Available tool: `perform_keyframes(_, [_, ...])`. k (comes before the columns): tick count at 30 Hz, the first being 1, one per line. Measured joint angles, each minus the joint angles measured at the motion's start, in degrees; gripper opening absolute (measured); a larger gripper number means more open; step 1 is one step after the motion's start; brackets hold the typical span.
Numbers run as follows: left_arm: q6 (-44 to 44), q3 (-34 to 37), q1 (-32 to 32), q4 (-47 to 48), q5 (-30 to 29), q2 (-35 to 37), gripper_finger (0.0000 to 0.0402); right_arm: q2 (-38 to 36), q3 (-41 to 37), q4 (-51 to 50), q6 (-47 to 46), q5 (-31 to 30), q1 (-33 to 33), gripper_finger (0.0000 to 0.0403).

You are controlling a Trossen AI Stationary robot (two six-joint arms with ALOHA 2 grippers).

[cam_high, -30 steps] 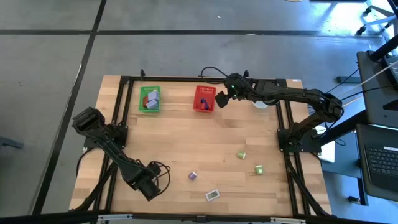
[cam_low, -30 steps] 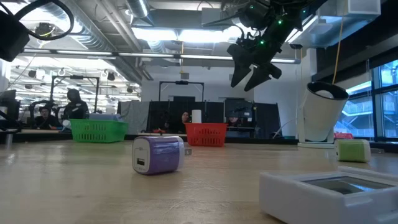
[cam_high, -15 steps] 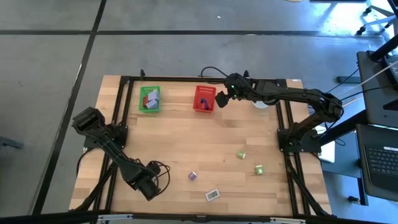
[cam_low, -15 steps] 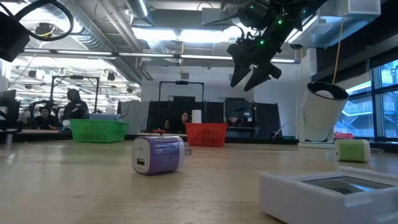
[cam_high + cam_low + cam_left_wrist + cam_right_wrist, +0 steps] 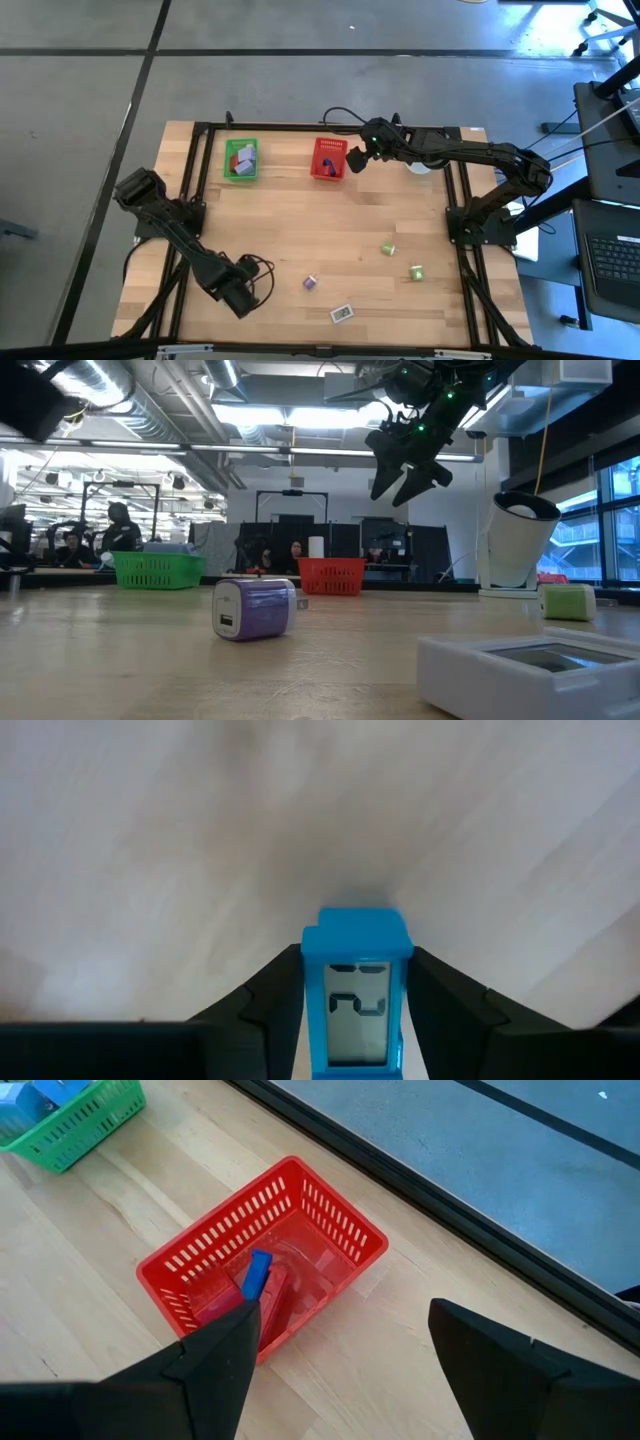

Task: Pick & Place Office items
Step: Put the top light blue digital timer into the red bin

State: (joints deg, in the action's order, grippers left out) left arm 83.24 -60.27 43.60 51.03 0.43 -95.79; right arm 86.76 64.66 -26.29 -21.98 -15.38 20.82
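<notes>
Gripped a glossy blue rectangular piece (image 5: 357,988) with a grey display — clamped between the left gripper (image 5: 357,1020) fingers, low over pale wood table (image 5: 290,230). Hung right gripper (image 5: 340,1350) spread wide above the red mesh basket (image 5: 265,1250) — red and blue pieces inside.

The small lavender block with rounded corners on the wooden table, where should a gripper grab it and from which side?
Probably from straight above, closing on two opposite flat sides of the lavender block. It lies alone on bare wood, and its rounded corners would slip.
</notes>
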Motion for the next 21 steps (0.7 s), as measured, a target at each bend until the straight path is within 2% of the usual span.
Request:
perform_keyframes(5, [0.0,0.0,-2.4,0.1,-9.2,5.2,0.0151,0.0,0.0,-0.1,0.0,0.0,0.0,0.0291])
perform_keyframes(11, [-3.1,0.0,-6.7,-0.2,-26.5,12.4,0.0151,0.0,0.0,-0.1,0.0,0.0,0.0,0.0291])
perform_keyframes(16, [-8.9,0.0,-10.0,-1.1,-45.6,16.7,0.0152,0.0,0.0,-0.1,0.0,0.0,0.0,0.0291])
perform_keyframes(21, [-17.1,0.0,-12.9,-9.2,-65.4,18.3,0.0153,0.0,0.0,-0.1,0.0,0.0,0.0,0.0291])
